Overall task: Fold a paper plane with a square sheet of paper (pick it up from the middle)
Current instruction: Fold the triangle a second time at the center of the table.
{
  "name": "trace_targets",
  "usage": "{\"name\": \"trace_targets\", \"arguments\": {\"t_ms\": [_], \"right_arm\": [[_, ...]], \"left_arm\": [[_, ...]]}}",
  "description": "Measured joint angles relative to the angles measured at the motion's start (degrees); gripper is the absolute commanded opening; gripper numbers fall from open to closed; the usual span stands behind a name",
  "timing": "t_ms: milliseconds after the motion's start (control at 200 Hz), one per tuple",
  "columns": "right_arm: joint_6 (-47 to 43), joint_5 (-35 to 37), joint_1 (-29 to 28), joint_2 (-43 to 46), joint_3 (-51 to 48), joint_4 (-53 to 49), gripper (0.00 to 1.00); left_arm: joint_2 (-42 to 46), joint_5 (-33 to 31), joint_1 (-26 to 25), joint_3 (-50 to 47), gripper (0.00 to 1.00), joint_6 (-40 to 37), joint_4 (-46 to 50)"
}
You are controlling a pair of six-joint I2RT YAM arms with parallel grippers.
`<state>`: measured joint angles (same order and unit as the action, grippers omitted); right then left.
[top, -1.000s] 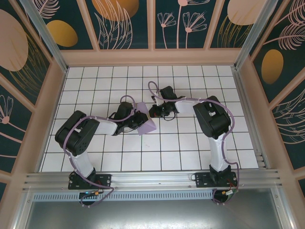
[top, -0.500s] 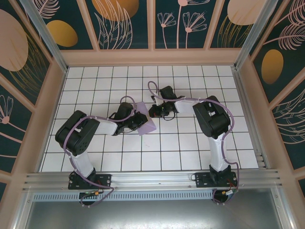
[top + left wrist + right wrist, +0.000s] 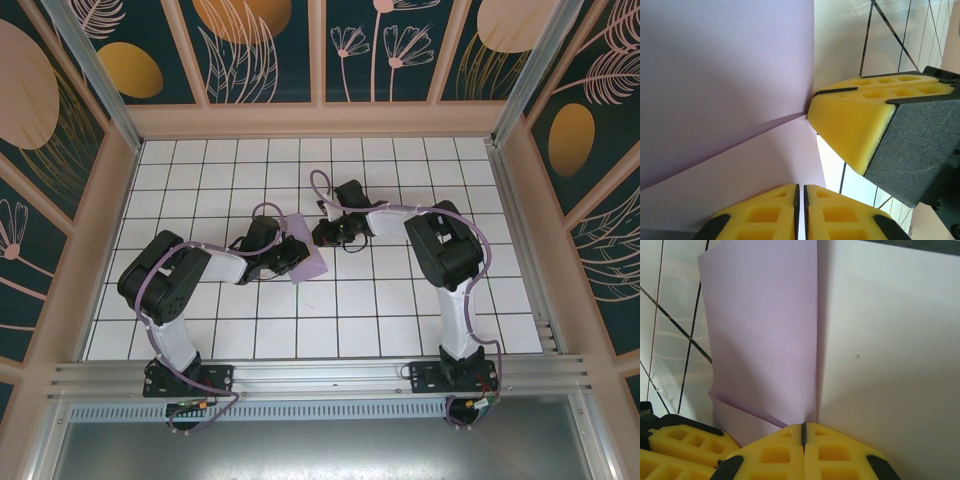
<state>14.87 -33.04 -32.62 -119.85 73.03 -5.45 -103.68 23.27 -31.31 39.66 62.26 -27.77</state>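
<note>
Little has moved since the earlier view: the left arm has edged in a touch, and the square sheet of paper (image 3: 305, 250) looks slightly narrower from above, its flap drawn closer over itself. I take that as a fold being pressed home rather than a new one begun; the dart shape is nowhere near formed yet, so the task seems early.

On the left, the left pincer (image 3: 284, 258) sits at the sheet's near-left edge. Its wrist view shows the yellow pads of the left pincer (image 3: 800, 192) brought together with only a hairline slit, seemingly nipping the paper (image 3: 725, 75), which carries a slanting crease.

The sheet lies partly folded on the tiled table (image 3: 400, 320), roughly mid-table between both arms.

On the right, the right pincer (image 3: 322, 235) meets the sheet's far-right side. Close up, the right pincer (image 3: 803, 432) is fully closed with the folded edge of the paper (image 3: 765, 330) running down into its slit.

The main obstruction is each other: the right pincer (image 3: 825, 100) touches the crease just beside the left one, and the left pincer (image 3: 685, 445) crowds the right's corner. Patterned walls (image 3: 60, 120) stand well apart.
</note>
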Motion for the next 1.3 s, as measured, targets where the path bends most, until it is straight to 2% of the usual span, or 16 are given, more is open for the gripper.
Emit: {"name": "trace_targets", "arguments": {"t_ms": [210,636,716,806,906,1081,1301], "right_arm": [[0.0,0.0,0.0,0.0,0.0,0.0,0.03],[1.8,0.4,0.1,1.0,0.3,-1.1,0.26],[2.4,0.7,0.3,2.2,0.2,-1.1,0.28],[3.3,1.0,0.5,4.7,-0.2,-1.1,0.27],[4.0,1.1,0.6,8.0,-2.3,-1.0,0.21],[5.4,-0.2,0.4,11.9,-7.0,-1.6,0.05],[5.9,-1.5,-2.5,12.2,-9.2,-3.4,0.01]], "left_arm": [[0.0,-0.5,0.0,0.0,0.15,0.0,0.9],[0.0,-1.5,0.0,-0.1,0.13,0.9,1.5],[0.0,-1.7,0.0,-0.2,0.13,1.0,1.4],[0.0,-1.8,-0.1,-0.3,0.13,1.1,1.4],[0.0,-2.0,-0.2,-0.5,0.13,1.1,1.0],[0.0,-2.0,-0.2,-0.7,0.13,1.1,0.5],[0.5,-1.9,-0.2,-1.1,0.12,-0.1,0.6]]}}
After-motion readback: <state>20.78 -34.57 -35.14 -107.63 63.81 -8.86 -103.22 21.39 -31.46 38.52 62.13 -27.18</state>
